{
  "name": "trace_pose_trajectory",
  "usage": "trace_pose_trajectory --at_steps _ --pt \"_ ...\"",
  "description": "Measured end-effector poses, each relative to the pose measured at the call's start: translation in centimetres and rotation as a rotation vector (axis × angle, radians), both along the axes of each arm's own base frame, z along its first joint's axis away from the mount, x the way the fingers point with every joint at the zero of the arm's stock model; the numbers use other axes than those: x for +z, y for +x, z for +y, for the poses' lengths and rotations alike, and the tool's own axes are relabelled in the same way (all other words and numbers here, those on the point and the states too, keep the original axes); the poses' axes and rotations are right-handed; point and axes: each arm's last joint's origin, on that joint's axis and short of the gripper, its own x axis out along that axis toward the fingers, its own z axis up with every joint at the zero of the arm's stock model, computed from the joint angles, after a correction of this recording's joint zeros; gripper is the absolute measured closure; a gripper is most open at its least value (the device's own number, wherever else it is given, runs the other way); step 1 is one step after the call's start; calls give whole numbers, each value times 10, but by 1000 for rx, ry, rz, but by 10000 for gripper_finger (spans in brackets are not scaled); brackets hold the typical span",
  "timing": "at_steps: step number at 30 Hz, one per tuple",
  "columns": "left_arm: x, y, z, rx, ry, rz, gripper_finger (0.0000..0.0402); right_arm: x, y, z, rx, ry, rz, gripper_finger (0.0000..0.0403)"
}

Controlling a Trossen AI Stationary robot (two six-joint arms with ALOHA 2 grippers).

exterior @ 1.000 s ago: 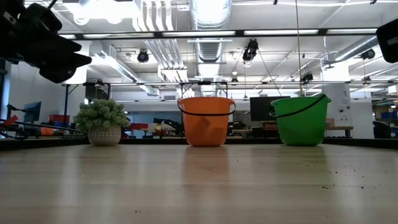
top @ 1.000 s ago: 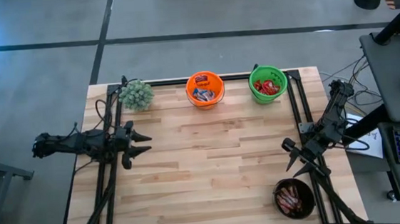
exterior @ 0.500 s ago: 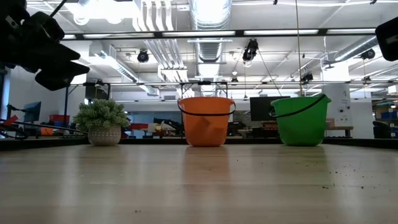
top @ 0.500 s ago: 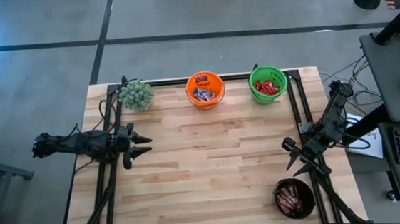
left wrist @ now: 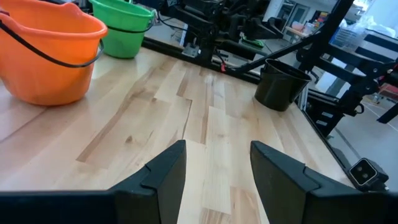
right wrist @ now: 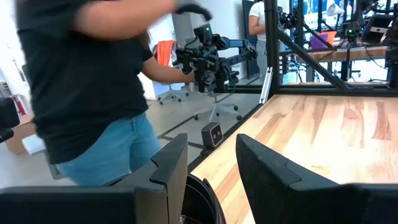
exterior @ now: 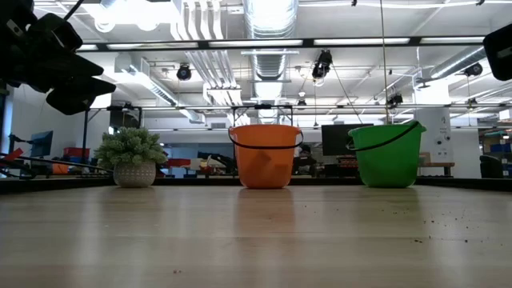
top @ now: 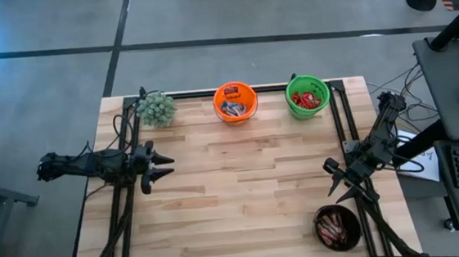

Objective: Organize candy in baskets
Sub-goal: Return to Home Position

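The left end effector (top: 169,165) hovers over the left edge of the worktop (top: 242,185), pointing towards the middle. Its fingers are spread apart with nothing between them, as the left wrist view shows. The right end effector (top: 339,194) hangs over the right edge, angled towards the near edge and leftwards. It is likewise parted and empty.

Three containers hold the candy. The orange pail (top: 235,102) stands at the middle of the far edge, with blue-and-white candy (top: 232,108) inside. The green pail (top: 307,96) stands just to its right on the same edge, apart from it, and holds red candy (top: 305,100). The black bowl (top: 337,227) sits at the near right corner, close under the right end effector, and holds reddish candy (top: 333,230). In the right wrist view its rim shows just below the fingers.

No candy lies loose on the worktop in the high view. A plant (top: 156,109) stands at the far left corner, left of the orange pail and well apart from it.

Beyond the near right corner, in the right wrist view, a person (right wrist: 93,81) in a dark shirt and jeans stands beside the worktop.
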Motion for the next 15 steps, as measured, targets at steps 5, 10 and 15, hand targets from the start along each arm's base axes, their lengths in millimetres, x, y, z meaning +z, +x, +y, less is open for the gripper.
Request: trace_pose_trajectory --at_steps 5,10,15 --pt "0 0 0 0 0 0 240 0 0 0 0 0 0 275" --pt "0 0 0 0 0 1 240 0 0 0 0 -1 0 275" --pt "-9 2 0 5 -27 16 240 0 0 0 0 -1 1 275"
